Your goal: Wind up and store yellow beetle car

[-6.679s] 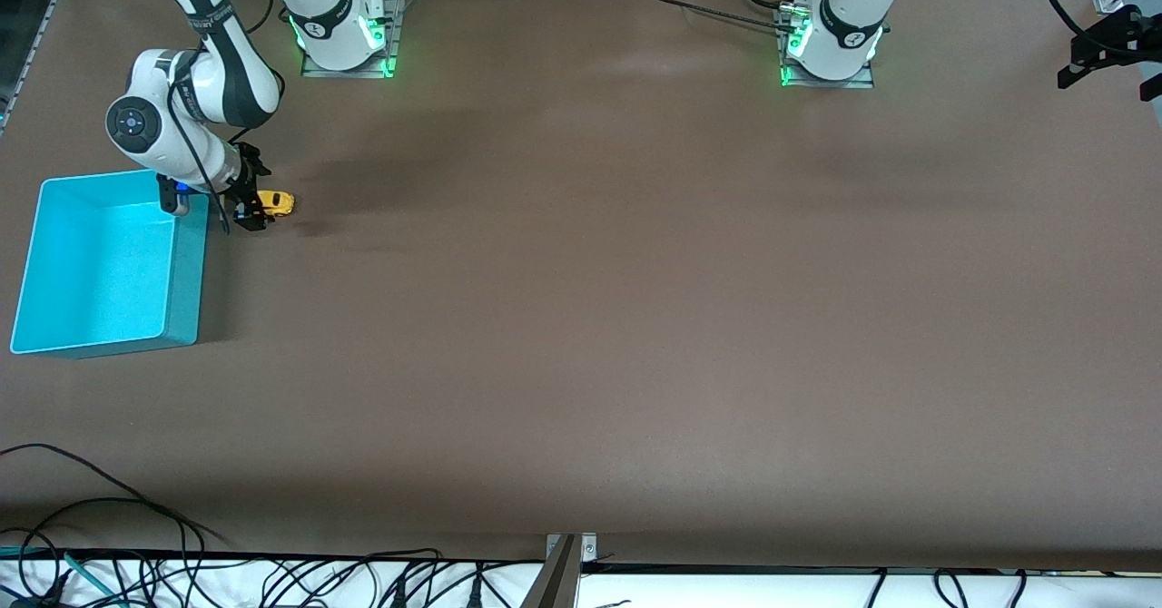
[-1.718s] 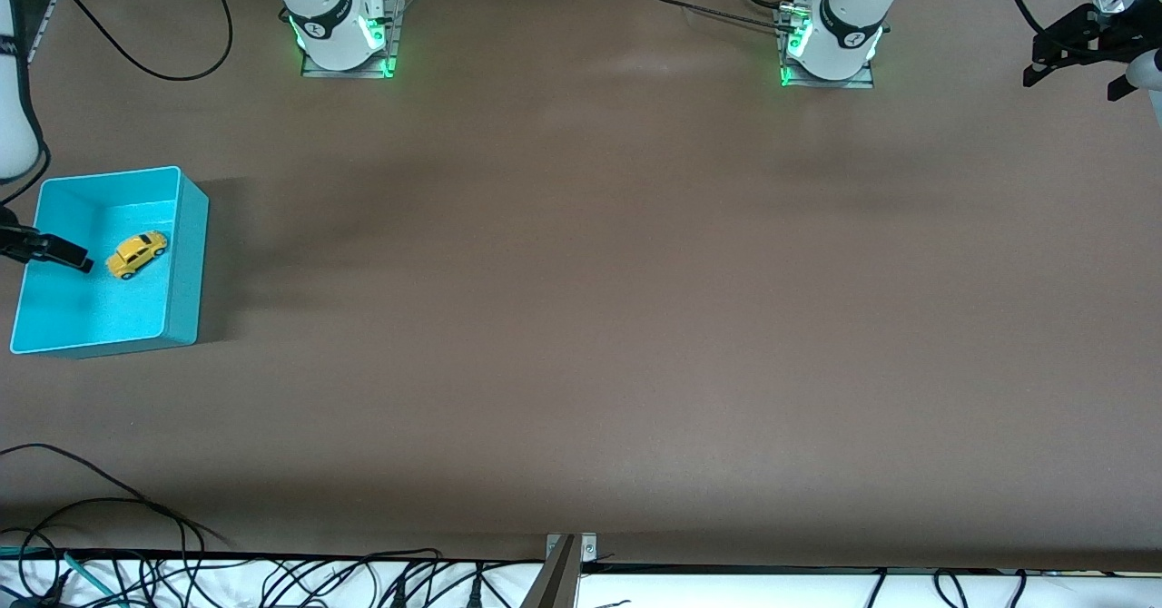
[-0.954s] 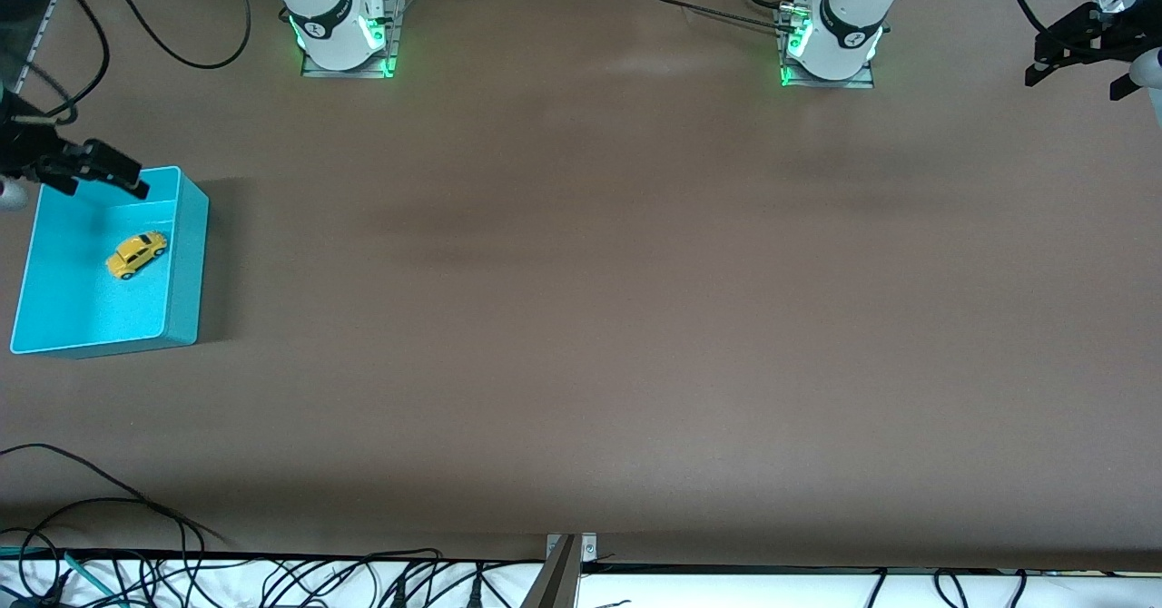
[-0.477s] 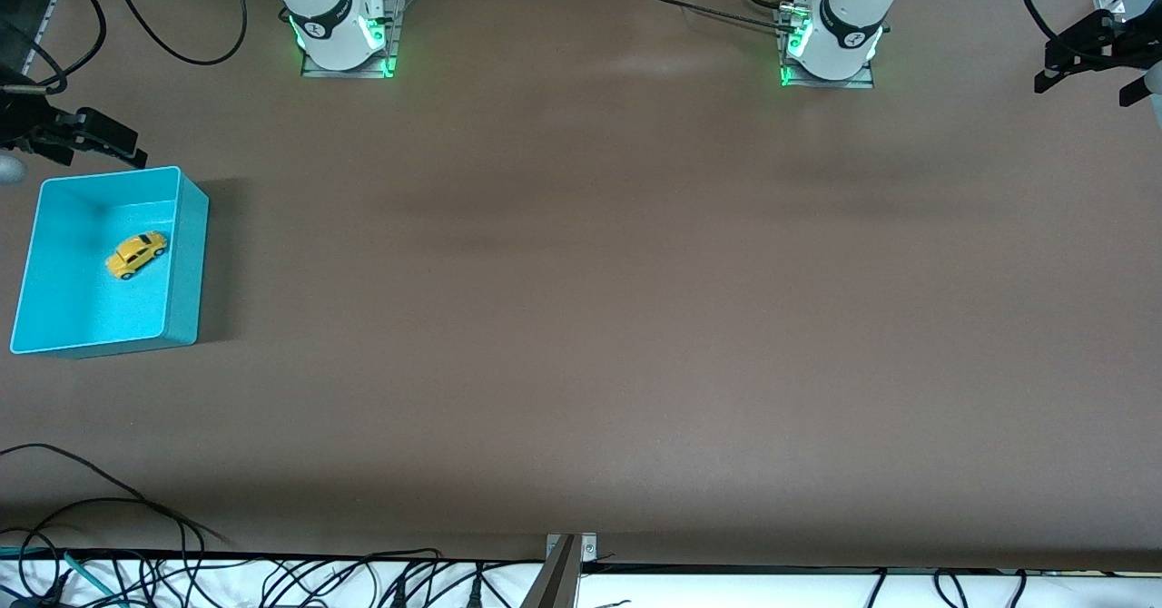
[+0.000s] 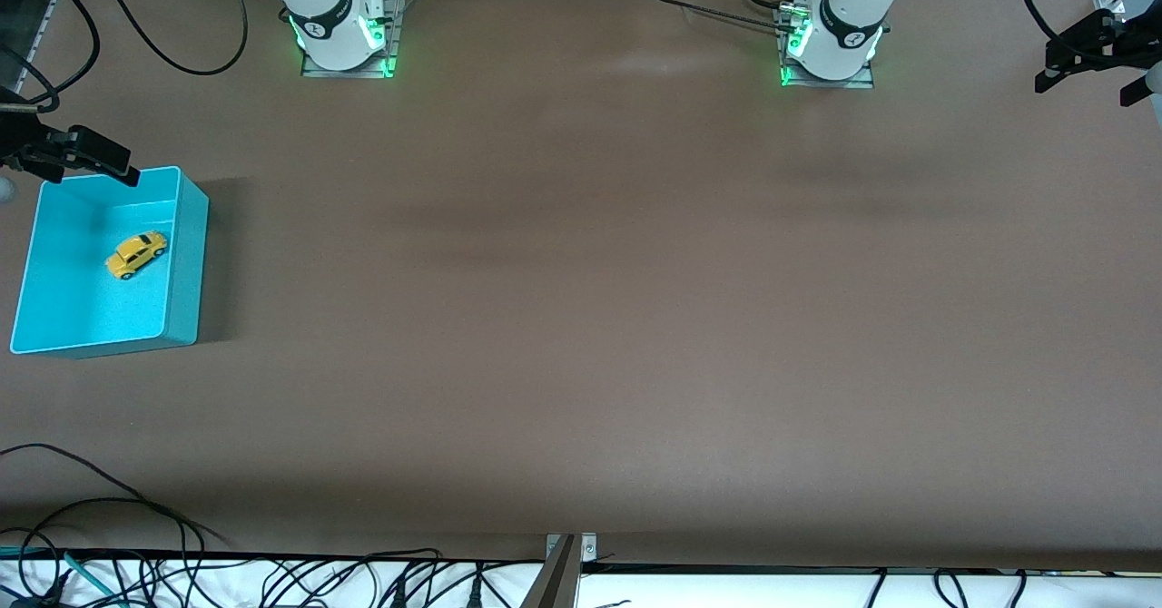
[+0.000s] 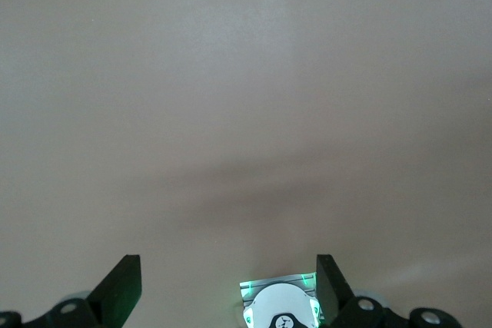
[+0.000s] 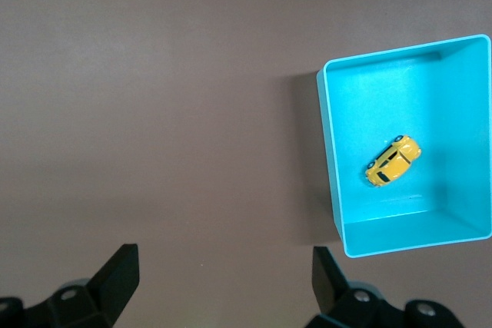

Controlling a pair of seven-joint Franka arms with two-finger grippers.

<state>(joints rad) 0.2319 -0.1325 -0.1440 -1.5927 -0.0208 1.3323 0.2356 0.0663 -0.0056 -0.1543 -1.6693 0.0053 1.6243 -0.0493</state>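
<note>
Storage judged complete: yellow beetle car found on its wheels on the floor of the turquoise bin, roughly mid-bin, angled to the walls and touching none of them, confirmed in the right wrist view. Right gripper found high in the air beside the bin, over bare table, fingers spread apart and empty, nothing between them in the right wrist view. Left gripper parked well apart from the bin, at the left arm's end of the table, waiting; fingers likewise parted and empty in the left wrist view. Remaining step judged to be the retreat only. Recommended: stay high and clear of the bin during any sideways travel; keep fingers above the rim to avoid nudging the bin or tipping the car; leave the jaws apart. No way to verify the winding from these views.
</note>
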